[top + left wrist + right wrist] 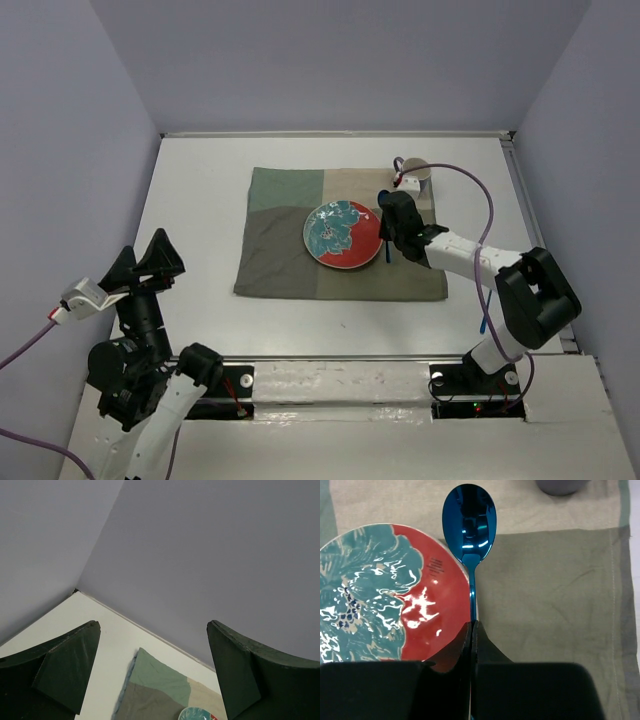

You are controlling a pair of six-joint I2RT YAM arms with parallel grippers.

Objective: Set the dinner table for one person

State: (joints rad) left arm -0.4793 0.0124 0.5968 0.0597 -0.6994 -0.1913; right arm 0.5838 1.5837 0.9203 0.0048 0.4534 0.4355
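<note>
The right claw [471, 628] is pinched tight on the thin handle of a blue spoon [469, 520], its two dark fingers [485, 650] pressed together with only a hairline between them. The glossy bowl of the spoon points straight ahead of the fingertips, facing up. Just to the left of the claw sits a round plate [380, 595], teal on its far-left part and red on the side nearest the fingers; the spoon handle runs right alongside its rim, and I cannot tell whether the two touch. Beneath the claw and out to its right lies an olive-green patchwork placemat [545, 580], and ahead of the claw, off to the right, a grey cup [560, 485] stands on the cloth. The dinner table [200, 180] lies under the placemat and everything on it, a wide white top reaching out on every side of the claw to the lavender walls [330, 60]. The left claw [154, 625] is held up well away from the right one, at the near left of the table, its fingers [70, 665] spread wide apart with nothing between them, aimed across the table at the far wall, the placemat's corner below and ahead of it.
</note>
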